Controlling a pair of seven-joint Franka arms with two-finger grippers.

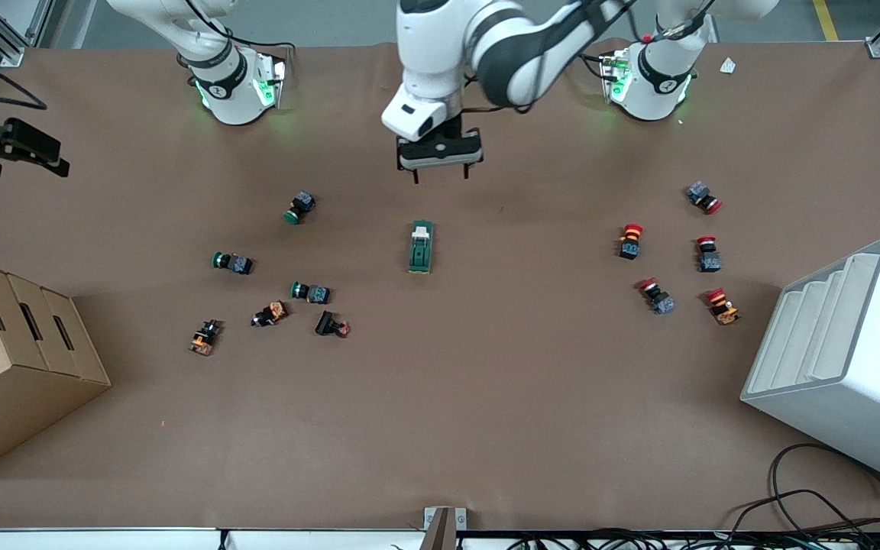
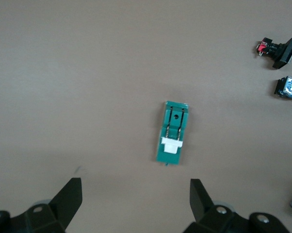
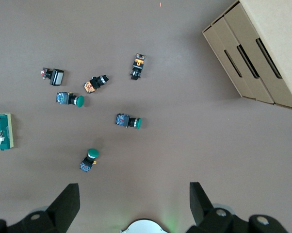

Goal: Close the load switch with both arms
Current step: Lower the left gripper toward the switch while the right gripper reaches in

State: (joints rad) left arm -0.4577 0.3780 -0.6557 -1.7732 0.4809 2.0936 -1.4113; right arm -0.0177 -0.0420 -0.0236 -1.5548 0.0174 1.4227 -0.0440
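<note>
The load switch (image 1: 421, 247), a dark green block with a white lever at the end farther from the front camera, lies flat mid-table. It also shows in the left wrist view (image 2: 173, 132) and at the edge of the right wrist view (image 3: 1, 131). My left gripper (image 1: 441, 177) is open and empty over bare table just off the switch's lever end; its own view (image 2: 135, 187) shows the switch clear of the fingers. My right gripper (image 1: 27, 149) is held high over the right arm's end of the table, open and empty (image 3: 134, 189).
Several green and orange push buttons (image 1: 310, 292) lie toward the right arm's end, and several red ones (image 1: 629, 241) toward the left arm's end. A cardboard box (image 1: 12, 344) and a white stepped bin (image 1: 845, 359) stand at the table's ends. Cables (image 1: 814, 504) lie by the front corner.
</note>
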